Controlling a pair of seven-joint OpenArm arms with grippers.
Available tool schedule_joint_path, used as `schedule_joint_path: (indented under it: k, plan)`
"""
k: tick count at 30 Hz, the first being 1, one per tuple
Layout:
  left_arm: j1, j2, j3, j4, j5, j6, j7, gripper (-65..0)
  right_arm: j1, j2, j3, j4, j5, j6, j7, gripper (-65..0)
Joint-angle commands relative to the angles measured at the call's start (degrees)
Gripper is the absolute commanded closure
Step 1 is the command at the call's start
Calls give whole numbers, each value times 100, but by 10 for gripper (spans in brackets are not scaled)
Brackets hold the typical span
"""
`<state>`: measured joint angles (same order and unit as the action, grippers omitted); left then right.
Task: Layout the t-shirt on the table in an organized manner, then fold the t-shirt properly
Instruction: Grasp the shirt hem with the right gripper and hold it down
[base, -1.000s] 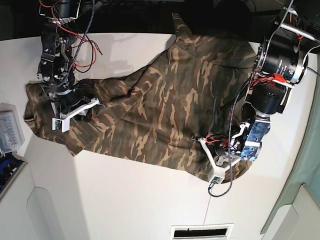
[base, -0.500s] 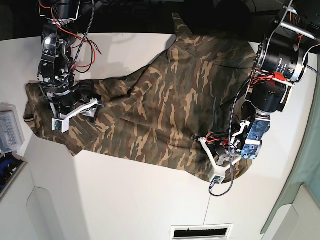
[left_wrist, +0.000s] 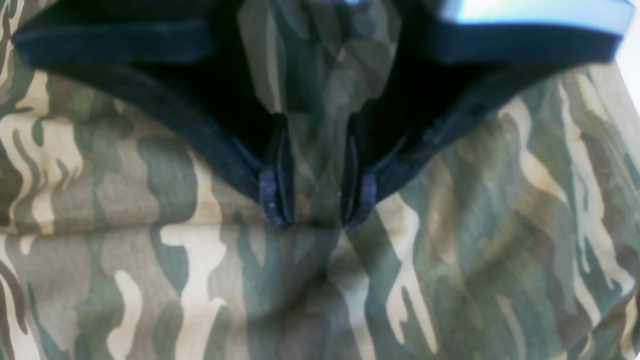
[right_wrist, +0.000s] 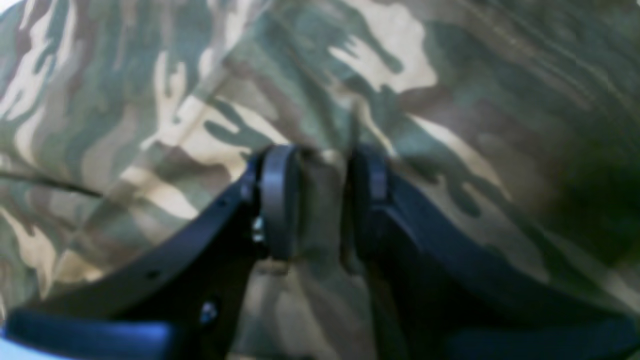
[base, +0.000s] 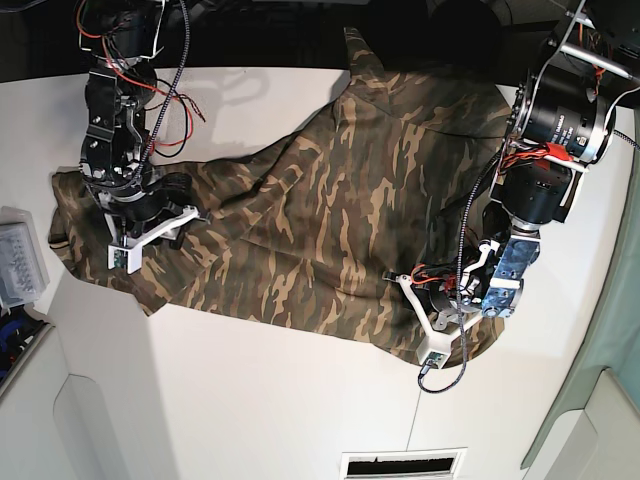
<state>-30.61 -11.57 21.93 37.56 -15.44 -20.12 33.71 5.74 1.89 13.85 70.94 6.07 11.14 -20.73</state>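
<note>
Left gripper (base: 452, 303): nearest me, at about 4 o'clock on the table (base: 280, 400); the wrist view shows its jaws part open over the camouflage cloth, with nothing pinched between them.
Right gripper (base: 140, 215): at about 9 o'clock; its jaws are part open about a fold of the same cloth.
T-shirt position: sprawled slantwise over the white table from 9 o'clock to 2 o'clock, with one end running off the dark far edge at 12.
Done so far: the shirt is on the table, not gripped by either hand.
Left to do: I judge the layout unfinished, as the cloth is rumpled and bunched; no fold is made yet.
</note>
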Motion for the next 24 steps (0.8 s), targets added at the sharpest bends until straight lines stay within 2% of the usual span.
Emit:
schedule_joint_path:
  k: [1,3,5,7,11,12,15,16,20,24]
  plan:
    - [129,-4,33,-96,149,-2,619,-191,90,31,7,208,33,22,81,-163]
    - [129,-7,33,-96,157,0,619,-191,85,33,7,313,33,26,35,-95]
    - [127,-4,33,-96,155,0,619,-191,87,35,7,317,7,240,9,-10]
    - [127,2,33,-96,153,0,619,-191,70,33,7,315,-79,459,7,0]
    - [127,11,33,-96,153,0,619,-191,26,74,7,315,-114,372,-2,0]
    - [129,11,33,-96,155,0,619,-191,26,101,7,315,-111,323,-4,-49]
    - [129,-2,33,-96,153,0,621,-191,26,164,7,315,-85,181,2,-270]
    - [129,-4,33,-96,155,0,621,-191,26,186,7,315,-35,149,4,-320]
    - [129,-2,33,-96,153,0,616,-191,37,225,7,245,168,151,17,-322]
    - [129,15,33,-96,125,0,590,-191,59,223,7,37,168,398,28,-228]
